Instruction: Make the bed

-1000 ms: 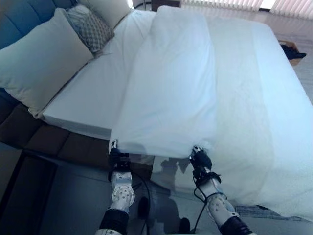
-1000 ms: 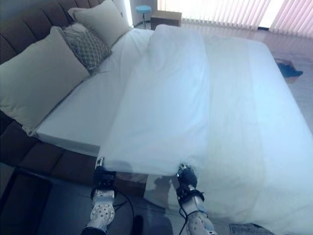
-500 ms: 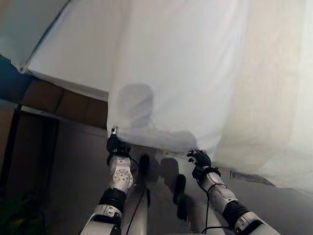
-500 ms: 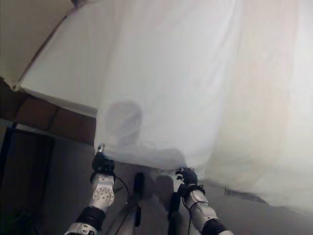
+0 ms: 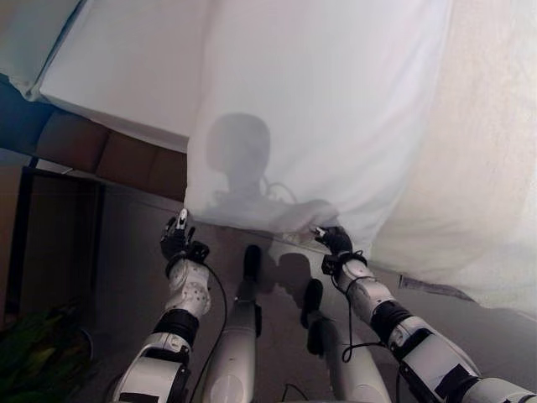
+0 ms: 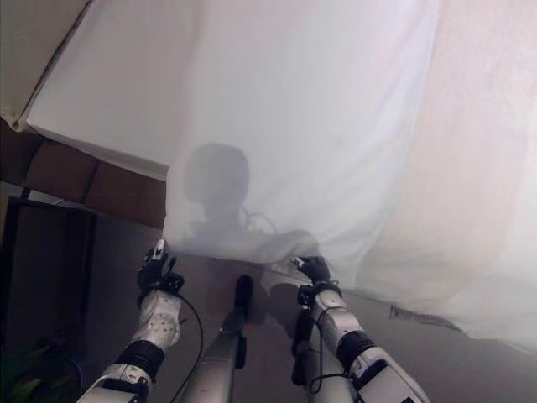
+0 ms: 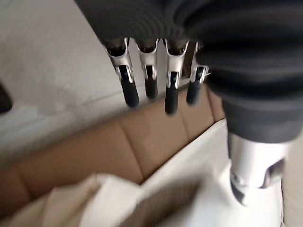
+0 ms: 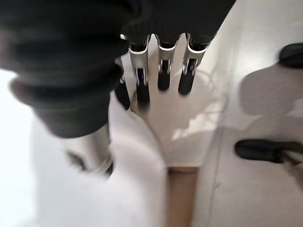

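Here the white duvet (image 5: pixel 319 109) hangs over the near side of the bed (image 5: pixel 109 155), its lower hem draped just above both hands. The left hand (image 5: pixel 178 242) sits a little below and outside the hem's corner, apart from the cloth; its wrist view shows the fingers (image 7: pixel 149 82) straight and spread with nothing between them and the thumb, so it is wide and empty. The right hand (image 5: pixel 332 241) is up against the hem at the duvet's other low point. In its own wrist view the fingers (image 8: pixel 163 71) reach out fairly straight past a fold of white cloth that lies beside the thumb; whether the thumb pinches that fold I cannot tell.

The brown padded bed base shows bare beyond the left hand, where the mattress edge (image 5: pixel 117 92) is uncovered. Both hands being low at the hem suggests a pull of the cover down over the bed's side, probably close to letting go. The cover looks largely spread, though uneven toward the right hand's side.
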{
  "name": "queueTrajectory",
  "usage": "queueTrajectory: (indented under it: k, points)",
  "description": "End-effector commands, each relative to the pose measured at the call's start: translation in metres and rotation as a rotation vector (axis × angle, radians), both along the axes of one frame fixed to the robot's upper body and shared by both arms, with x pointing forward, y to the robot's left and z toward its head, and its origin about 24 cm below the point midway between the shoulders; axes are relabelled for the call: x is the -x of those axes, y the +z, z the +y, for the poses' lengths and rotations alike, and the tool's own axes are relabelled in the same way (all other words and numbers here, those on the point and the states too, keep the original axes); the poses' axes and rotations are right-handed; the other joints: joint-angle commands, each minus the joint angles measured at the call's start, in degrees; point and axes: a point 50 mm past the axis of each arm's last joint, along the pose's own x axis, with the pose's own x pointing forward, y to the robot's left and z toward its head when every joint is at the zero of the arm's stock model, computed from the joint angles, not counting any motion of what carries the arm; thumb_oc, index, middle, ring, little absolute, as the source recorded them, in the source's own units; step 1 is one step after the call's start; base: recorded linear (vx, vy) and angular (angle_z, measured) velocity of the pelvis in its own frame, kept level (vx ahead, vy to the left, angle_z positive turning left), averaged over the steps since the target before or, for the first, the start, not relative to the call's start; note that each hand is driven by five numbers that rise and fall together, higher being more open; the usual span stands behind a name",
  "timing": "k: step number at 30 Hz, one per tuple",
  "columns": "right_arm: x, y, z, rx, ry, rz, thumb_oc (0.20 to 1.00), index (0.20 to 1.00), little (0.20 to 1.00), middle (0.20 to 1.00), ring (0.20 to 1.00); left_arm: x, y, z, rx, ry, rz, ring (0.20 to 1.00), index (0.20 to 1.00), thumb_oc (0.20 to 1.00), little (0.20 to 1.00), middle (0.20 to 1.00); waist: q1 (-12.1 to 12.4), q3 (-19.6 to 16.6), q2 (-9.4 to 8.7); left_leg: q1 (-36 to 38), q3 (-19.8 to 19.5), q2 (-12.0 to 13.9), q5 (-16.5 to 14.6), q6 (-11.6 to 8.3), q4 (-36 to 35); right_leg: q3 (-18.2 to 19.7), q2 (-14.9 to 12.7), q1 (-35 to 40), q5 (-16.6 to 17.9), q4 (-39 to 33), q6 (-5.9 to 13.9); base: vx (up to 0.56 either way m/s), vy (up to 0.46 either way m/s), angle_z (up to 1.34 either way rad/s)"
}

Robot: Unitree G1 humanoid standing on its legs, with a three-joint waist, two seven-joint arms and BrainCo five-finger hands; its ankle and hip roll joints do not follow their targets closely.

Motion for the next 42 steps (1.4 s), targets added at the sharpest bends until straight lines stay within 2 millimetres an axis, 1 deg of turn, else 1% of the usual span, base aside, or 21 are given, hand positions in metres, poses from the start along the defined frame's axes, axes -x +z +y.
queueTrajectory:
  k: [1,2,4,9,10,12,13,16,19,21,22,24,26,29,31,33,36,37,39,40,42]
  points:
    - [0.005,-0.005,-0.007,-0.014,-0.046,0.014,1.0,1.0,1.0,1.0,1.0,0.001,0.0,0.01,-0.052,0.035,0.036,1.0,1.0,1.0,1.0,1.0,-0.2,1.3,-1.69,2.7,4.0,-4.7,-6.4,1.09,1.6,2.2,-2.4,-1.7,9.4,-7.5,4.94,0.01,0.001,-0.22]
    - [0.023,-0.027,-0.029,-0.027,-0.16,0.118,1.0,1.0,1.0,1.0,1.0,0.015,-0.02,0.015,-0.046,0.061,0.138,1.0,1.0,1.0,1.0,1.0,-0.8,0.8,-1.21,3.9,4.3,-4.7,-6.7,1.17,1.4,2.5,-2.4,-1.1,9.0,-7.0,4.88,0.02,-0.013,-0.15]
    - [0.047,-0.049,-0.058,-0.022,-0.299,0.237,1.0,1.0,1.0,1.0,1.0,0.037,-0.045,0.022,-0.043,0.083,0.284,1.0,1.0,1.0,1.0,1.0,-1.6,-0.1,-0.55,5.8,4.7,-4.6,-7.0,1.22,1.0,2.6,-2.5,-0.1,8.3,-6.6,4.88,0.04,-0.013,-0.17]
    - [0.108,-0.078,-0.118,-0.009,-0.614,0.438,1.0,1.0,1.0,1.0,1.0,0.107,-0.098,0.037,0.019,0.156,0.601,1.0,1.0,1.0,1.0,1.0,-3.1,-4.1,1.06,11.9,5.2,-4.2,-7.8,1.3,-0.6,3.1,-2.1,4.3,6.4,-6.3,4.66,0.09,-0.041,-0.16]
    - [0.12,-0.079,-0.132,-0.01,-0.696,0.456,1.0,1.0,1.0,1.0,1.0,0.124,-0.105,0.045,0.02,0.178,0.665,1.0,1.0,1.0,1.0,1.0,-3.6,-5.3,1.34,13.4,5.2,-4.0,-7.9,1.18,-1.3,3.0,-1.8,5.6,5.9,-6.4,4.67,0.13,-0.077,-0.15]
    - [0.137,-0.079,-0.152,-0.003,-0.803,0.457,1.0,1.0,1.0,1.0,1.0,0.139,-0.109,0.051,-0.007,0.18,0.699,1.0,1.0,1.0,1.0,1.0,-4.2,-7.3,1.78,15.7,5.1,-3.8,-7.6,1.1,-2.1,3.0,-1.4,7.6,5.6,-6.8,4.54,0.08,-0.094,-0.07]
    - [0.143,-0.079,-0.159,0.001,-0.832,0.456,1.0,1.0,1.0,1.0,1.0,0.142,-0.108,0.053,-0.02,0.188,0.69,1.0,1.0,1.0,1.0,1.0,-4.4,-8.2,1.94,16.3,4.9,-3.7,-7.5,1.05,-2.4,3.0,-1.3,8.1,5.5,-6.9,4.53,0.06,-0.12,0.01]
    - [0.14,-0.063,-0.181,0.04,-0.871,0.335,1.0,1.0,1.0,1.0,1.0,0.14,-0.095,0.072,-0.141,0.131,0.631,1.0,1.0,1.0,1.0,1.0,-5.3,-10.3,2.3,18.9,4.3,-3.2,-7.5,0.68,-2.9,2.8,-0.7,10.6,4.3,-6.8,4.31,0.03,-0.114,-0.04]
    - [0.116,-0.023,-0.196,0.072,-0.791,0.049,1.0,1.0,1.0,1.0,1.0,0.103,-0.043,0.079,-0.308,-0.018,0.286,1.0,1.0,1.0,1.0,1.0,-5.4,-10.9,2.5,19.0,3.7,-3.2,-8.1,0.2,0.6,2.8,-0.3,12.5,3.9,-6.9,3.71,-0.02,-0.122,0.03]
    - [0.117,-0.019,-0.199,0.096,-0.755,0.025,1.0,1.0,1.0,1.0,1.0,0.102,-0.039,0.08,-0.328,-0.068,0.265,1.0,1.0,1.0,1.0,1.0,-5.3,-11.2,2.41,18.6,3.6,-3.3,-8.3,-0.01,2.2,2.6,-0.3,13.0,4.1,-7.3,3.47,-0.03,-0.058,0.09]
    - [0.092,0.01,-0.199,0.104,-0.636,-0.136,1.0,1.0,1.0,1.0,1.0,0.081,-0.012,0.074,-0.341,-0.197,0.093,1.0,1.0,1.0,1.0,1.0,-5.1,-10.3,2.08,17.4,3.6,-3.8,-8.9,-0.6,6.9,2.1,-0.8,13.9,4.1,-7.5,3.19,-0.06,-0.04,0.06]
    - [0.065,0.037,-0.19,0.102,-0.478,-0.255,1.0,1.0,1.0,1.0,1.0,0.059,0.016,0.063,-0.336,-0.338,-0.076,1.0,1.0,1.0,1.0,1.0,-4.4,-9.5,1.78,15.7,1.4,-4.9,-9.2,-1.02,9.8,2.6,-1.0,13.5,3.9,-6.9,3.02,-0.08,-0.01,0.0]
    - [0.042,0.064,-0.18,0.104,-0.344,-0.358,1.0,1.0,1.0,1.0,1.0,0.041,0.039,0.048,-0.296,-0.468,-0.22,1.0,1.0,1.0,1.0,1.0,-4.0,-9.4,1.5,13.5,-0.8,-5.3,-8.9,-1.0,8.4,3.0,-1.2,12.4,4.1,-6.4,3.32,-0.03,0.036,-0.07]
    - [0.012,0.097,-0.152,0.047,-0.204,-0.494,1.0,1.0,1.0,1.0,1.0,0.014,0.075,0.026,-0.297,-0.63,-0.375,1.0,1.0,1.0,1.0,1.0,-3.7,-9.6,1.32,9.6,-1.1,-4.2,-6.3,-0.85,6.2,4.1,-0.8,10.4,4.7,-5.7,3.88,0.03,0.08,-0.08]
    - [-0.006,0.117,-0.12,-0.023,-0.064,-0.579,1.0,1.0,1.0,1.0,1.0,-0.002,0.099,0.008,-0.28,-0.74,-0.475,1.0,1.0,1.0,1.0,1.0,-3.8,-9.6,1.23,9.8,-0.3,-3.7,-6.7,-0.1,5.2,5.4,-0.6,8.8,4.3,-4.8,4.17,0.03,0.157,-0.18]
    - [-0.019,0.135,-0.096,-0.077,0.018,-0.644,1.0,1.0,1.0,1.0,1.0,-0.015,0.118,-0.003,-0.275,-0.797,-0.538,1.0,1.0,1.0,1.0,1.0,-3.8,-8.6,0.75,8.9,0.6,-3.9,-6.8,0.67,5.0,6.5,-1.1,6.8,4.5,-3.7,4.69,-0.02,0.226,-0.25]
    - [-0.035,0.167,-0.048,-0.173,0.196,-0.741,1.0,1.0,1.0,1.0,1.0,-0.032,0.15,-0.024,-0.264,-0.876,-0.64,1.0,1.0,1.0,1.0,1.0,-3.1,-7.0,-0.12,7.5,2.9,-4.0,-7.8,2.27,5.7,8.3,-2.2,2.2,5.2,1.4,6.17,-0.02,0.257,-0.46]
    - [-0.035,0.167,-0.048,-0.173,0.196,-0.741,1.0,1.0,1.0,1.0,1.0,-0.032,0.15,-0.024,-0.264,-0.876,-0.64,1.0,1.0,1.0,1.0,1.0,-3.1,-7.1,-0.13,7.5,3.0,-4.0,-7.7,2.27,5.7,8.4,-2.2,2.1,5.2,1.4,6.17,-0.03,0.276,-0.43]
    - [-0.045,0.197,-0.006,-0.283,0.344,-0.812,1.0,1.0,1.0,1.0,1.0,-0.046,0.183,-0.046,-0.245,-0.955,-0.738,1.0,1.0,1.0,1.0,1.0,-2.9,-3.9,-0.64,6.5,4.7,-3.8,-8.4,3.4,6.7,8.8,-3.5,-2.6,7.9,6.8,8.03,-0.06,0.25,-0.55]
    - [-0.048,0.209,0.005,-0.313,0.379,-0.837,1.0,1.0,1.0,1.0,1.0,-0.05,0.192,-0.054,-0.234,-0.976,-0.766,1.0,1.0,1.0,1.0,1.0,-2.9,-2.8,-0.62,5.5,4.8,-3.9,-8.2,3.63,7.3,9.0,-3.3,-3.6,8.0,7.6,7.87,-0.06,0.151,-0.53]
    - [-0.052,0.227,0.026,-0.411,0.442,-0.87,1.0,1.0,1.0,1.0,1.0,-0.057,0.21,-0.07,-0.201,-1.014,-0.828,1.0,1.0,1.0,1.0,1.0,-1.8,-1.9,-0.87,3.5,5.5,-4.3,-8.5,3.71,7.5,6.0,-4.2,-3.7,8.5,3.2,7.04,-0.04,0.103,-0.25]
